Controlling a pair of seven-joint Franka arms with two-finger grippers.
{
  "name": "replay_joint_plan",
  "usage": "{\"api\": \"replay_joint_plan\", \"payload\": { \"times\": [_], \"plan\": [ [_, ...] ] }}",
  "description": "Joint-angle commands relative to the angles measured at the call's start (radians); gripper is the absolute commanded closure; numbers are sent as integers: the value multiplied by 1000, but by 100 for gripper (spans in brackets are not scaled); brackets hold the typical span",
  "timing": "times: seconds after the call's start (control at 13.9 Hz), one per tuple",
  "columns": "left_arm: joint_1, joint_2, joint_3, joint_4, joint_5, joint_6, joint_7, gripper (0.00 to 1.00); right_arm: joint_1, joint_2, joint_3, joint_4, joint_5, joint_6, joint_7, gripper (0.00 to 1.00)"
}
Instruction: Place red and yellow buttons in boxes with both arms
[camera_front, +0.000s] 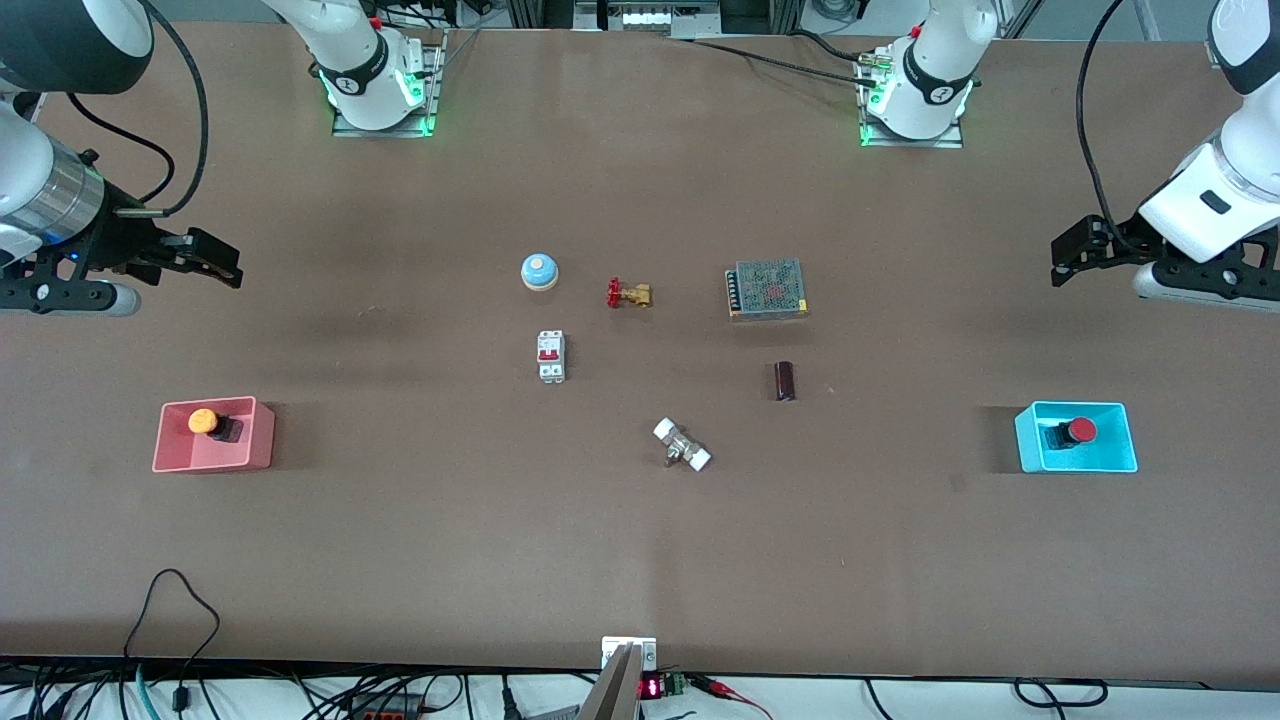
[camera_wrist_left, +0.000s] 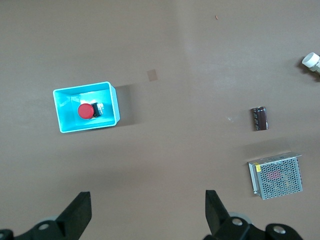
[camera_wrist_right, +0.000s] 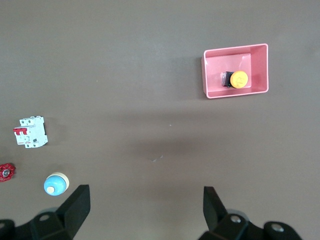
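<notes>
The orange-yellow button (camera_front: 203, 421) lies in the pink-red box (camera_front: 210, 462) toward the right arm's end of the table. It also shows in the right wrist view (camera_wrist_right: 239, 79), inside that box (camera_wrist_right: 235, 93). The red button (camera_front: 1080, 430) lies in the cyan-blue box (camera_front: 1085, 465) toward the left arm's end, and shows in the left wrist view (camera_wrist_left: 85, 111) in its box (camera_wrist_left: 60, 107). My right gripper (camera_front: 215, 260) is up over bare table, open and empty (camera_wrist_right: 146, 210). My left gripper (camera_front: 1075, 255) is up over bare table, open and empty (camera_wrist_left: 148, 212).
In the middle of the table lie a pale-blue dome (camera_front: 539, 271), a brass valve with a red handle (camera_front: 629, 293), a mesh-covered power supply (camera_front: 767, 288), a white circuit breaker (camera_front: 551, 356), a dark cylinder (camera_front: 785, 381) and a white-ended fitting (camera_front: 682, 445).
</notes>
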Motion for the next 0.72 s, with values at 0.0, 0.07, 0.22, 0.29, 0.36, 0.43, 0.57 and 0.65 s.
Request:
{"api": "replay_joint_plan", "payload": {
  "times": [0.0, 0.07, 0.22, 0.29, 0.36, 0.43, 0.57, 0.65],
  "plan": [
    [7, 13, 0, 31, -20, -27, 7, 0, -19, 6, 7, 23, -2, -13, 6, 0],
    [9, 13, 0, 31, -22, -34, 8, 0, -25, 8, 7, 23, -2, -13, 3, 0],
    [9, 13, 0, 31, -22, -39, 8, 0, -27, 8, 7, 23, -2, -13, -1, 0],
    [9, 13, 2, 31, -22, -39, 8, 0, -28, 8, 7, 22, -2, -13, -1, 0],
    [10, 13, 2, 31, -22, -39, 10, 0, -28, 8, 7, 22, -2, -13, -1, 0],
    [10, 13, 2, 31, -22, -39, 8, 0, -30, 8, 7, 22, -2, -13, -3, 0],
    [10, 13, 3, 31, -22, -39, 10, 0, -30, 8, 7, 22, -2, -13, -3, 0],
    [10, 13, 3, 31, -22, -39, 10, 0, -30, 8, 7, 22, -2, -14, -3, 0]
  ]
}}
